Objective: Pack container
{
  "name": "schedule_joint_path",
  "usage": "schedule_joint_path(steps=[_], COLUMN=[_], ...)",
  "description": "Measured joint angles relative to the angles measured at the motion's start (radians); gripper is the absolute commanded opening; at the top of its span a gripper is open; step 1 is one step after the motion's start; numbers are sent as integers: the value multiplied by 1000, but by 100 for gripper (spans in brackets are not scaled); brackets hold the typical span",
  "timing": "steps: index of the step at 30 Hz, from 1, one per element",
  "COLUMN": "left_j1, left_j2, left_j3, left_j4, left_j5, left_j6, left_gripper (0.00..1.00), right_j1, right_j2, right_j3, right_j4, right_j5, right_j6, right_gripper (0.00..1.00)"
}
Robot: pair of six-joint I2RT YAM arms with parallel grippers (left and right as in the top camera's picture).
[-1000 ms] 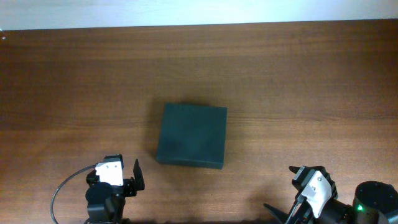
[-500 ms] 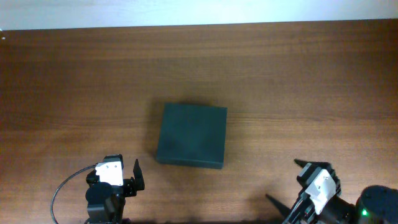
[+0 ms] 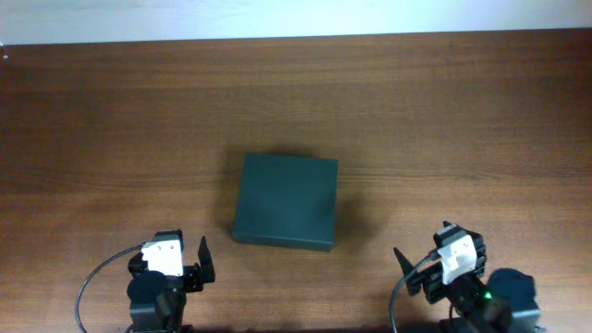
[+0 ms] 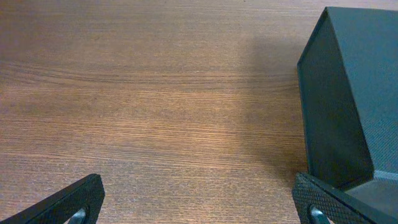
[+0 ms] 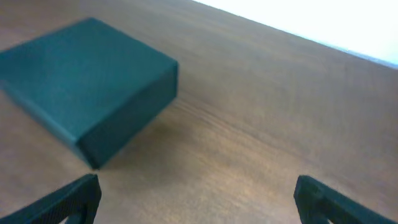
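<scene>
The container (image 3: pixel 284 201) is a dark green-black rectangular box, lid shut, lying in the middle of the wooden table. In the left wrist view it (image 4: pixel 351 93) fills the right edge; in the right wrist view it (image 5: pixel 84 84) lies upper left. My left gripper (image 3: pixel 173 256) is open and empty at the front left, its right finger near the container's front corner (image 4: pixel 196 199). My right gripper (image 3: pixel 424 262) is open and empty at the front right, apart from the container (image 5: pixel 198 199).
The wooden table (image 3: pixel 444 120) runs to a pale wall edge at the back (image 3: pixel 296 18). A grey cable (image 3: pixel 97 277) loops beside the left arm at the front edge.
My right arm has turned; its gripper now sits a little further from the front edge. The left arm and the container have not moved.
</scene>
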Motion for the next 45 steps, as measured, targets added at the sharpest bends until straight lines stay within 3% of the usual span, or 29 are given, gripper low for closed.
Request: schedule_joint_path(steps=[7, 13, 45], left_j1=[0, 0, 0], left_j2=[0, 0, 0], left_j3=[0, 0, 0], left_j4=[0, 0, 0], left_j5=[0, 0, 0], left_j6=[0, 0, 0], left_gripper=[99, 100, 99], right_j1=[-42, -54, -54], right_j2=[-44, -63, -70], right_j3=[-138, -184, -239], right_j4=[64, 68, 51], right_j5=[57, 104, 120], right_j6=[158, 212, 232], right_gripper=[99, 99, 99])
